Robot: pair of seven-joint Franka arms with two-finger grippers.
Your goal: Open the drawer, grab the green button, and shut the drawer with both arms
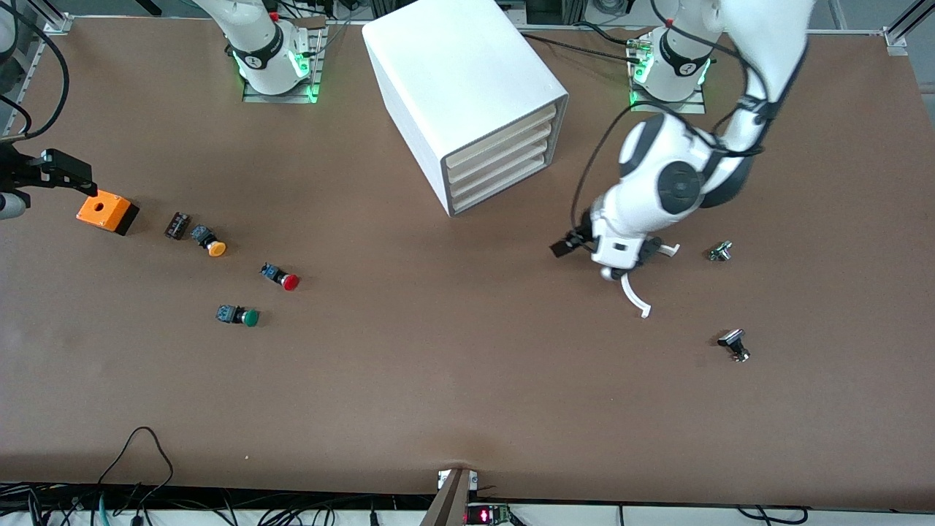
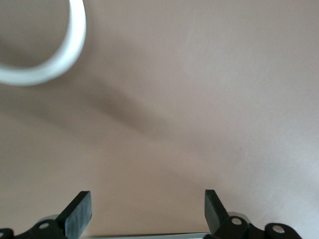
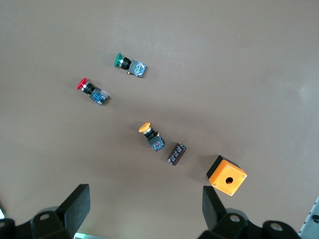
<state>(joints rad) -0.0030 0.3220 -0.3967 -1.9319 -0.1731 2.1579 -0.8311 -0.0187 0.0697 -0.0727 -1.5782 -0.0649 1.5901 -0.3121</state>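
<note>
Standing on the brown table between the two arm bases, the white cabinet is showing four cream drawer fronts, all sitting flush. The drawer, lowest of the four, is closed, so its contents are hidden.

The left arm is reaching down toward its own end of the table. The left gripper is hanging over bare table surface nearer the front camera than the cabinet; its fingers are spread apart and holding nothing, and only their tips are entering the left wrist view. A curved white part is crossing that view, blurred and partly cut off.

The right arm is showing its base and its gripper in the front view. The right gripper is sitting over the table near the orange box, its jaws open and empty, with only the fingertips in its wrist view.

The button, green-capped, is lying on its side on the table toward the right arm's end, outside the cabinet. The red-capped button and the yellow-capped button are lying farther from the front camera, and a small dark block is lying just beside the yellow one. Two small metallic parts are lying toward the left arm's end, too small to identify.
</note>
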